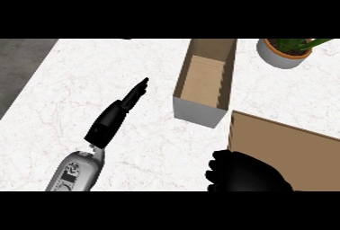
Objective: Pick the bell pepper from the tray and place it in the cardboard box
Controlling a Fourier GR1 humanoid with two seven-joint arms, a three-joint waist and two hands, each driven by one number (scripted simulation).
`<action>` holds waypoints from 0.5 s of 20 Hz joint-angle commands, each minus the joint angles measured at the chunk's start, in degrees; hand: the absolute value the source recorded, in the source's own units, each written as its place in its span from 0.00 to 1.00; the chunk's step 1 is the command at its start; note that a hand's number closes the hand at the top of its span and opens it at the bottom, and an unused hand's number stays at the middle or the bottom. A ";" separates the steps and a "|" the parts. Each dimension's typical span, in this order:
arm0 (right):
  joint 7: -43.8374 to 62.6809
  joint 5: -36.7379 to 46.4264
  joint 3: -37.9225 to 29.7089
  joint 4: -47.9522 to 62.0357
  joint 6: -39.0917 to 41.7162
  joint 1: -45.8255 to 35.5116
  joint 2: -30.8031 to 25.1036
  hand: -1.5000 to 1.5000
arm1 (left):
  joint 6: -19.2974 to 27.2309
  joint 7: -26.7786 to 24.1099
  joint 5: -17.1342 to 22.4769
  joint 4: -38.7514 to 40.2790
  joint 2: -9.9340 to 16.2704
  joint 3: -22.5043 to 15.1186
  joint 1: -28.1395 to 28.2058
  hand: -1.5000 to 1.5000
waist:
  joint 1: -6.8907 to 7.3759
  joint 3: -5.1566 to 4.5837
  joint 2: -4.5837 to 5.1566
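Resting L hand fingers straight on counter, R hand curled by tray, contents unclear, cardboard box beyond.

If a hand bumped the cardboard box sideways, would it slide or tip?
Probably slide: the cardboard box lies long and low on the smooth counter. It appears empty with thin walls, so it is likely light and shifts easily. The open top may flex if squeezed.

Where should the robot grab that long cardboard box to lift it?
The cardboard box is narrow and open on top, so probably pinch the rim of its left long wall. The left hand is nearest on that side and could come down from above, fingers inside and thumb outside the thin wall.
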 commanded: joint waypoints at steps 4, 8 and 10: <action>-28.04 -18.83 -10.23 0.28 0.21 -4.83 -10.59 1.00 | 0.99 -0.51 -0.10 0.33 1.12 2.05 0.93 0.50 | -4.80 -0.08 0.20; -39.23 -33.78 -19.92 6.44 5.55 -8.06 -13.38 1.00 | 1.17 -0.54 0.16 0.12 1.83 3.20 1.42 0.50 | -5.58 -0.23 0.13; -45.88 -39.73 -25.10 11.69 7.88 -7.74 -16.00 1.00 | 1.31 -0.30 0.70 -0.49 2.51 4.40 2.23 0.50 | -6.70 -0.20 -0.21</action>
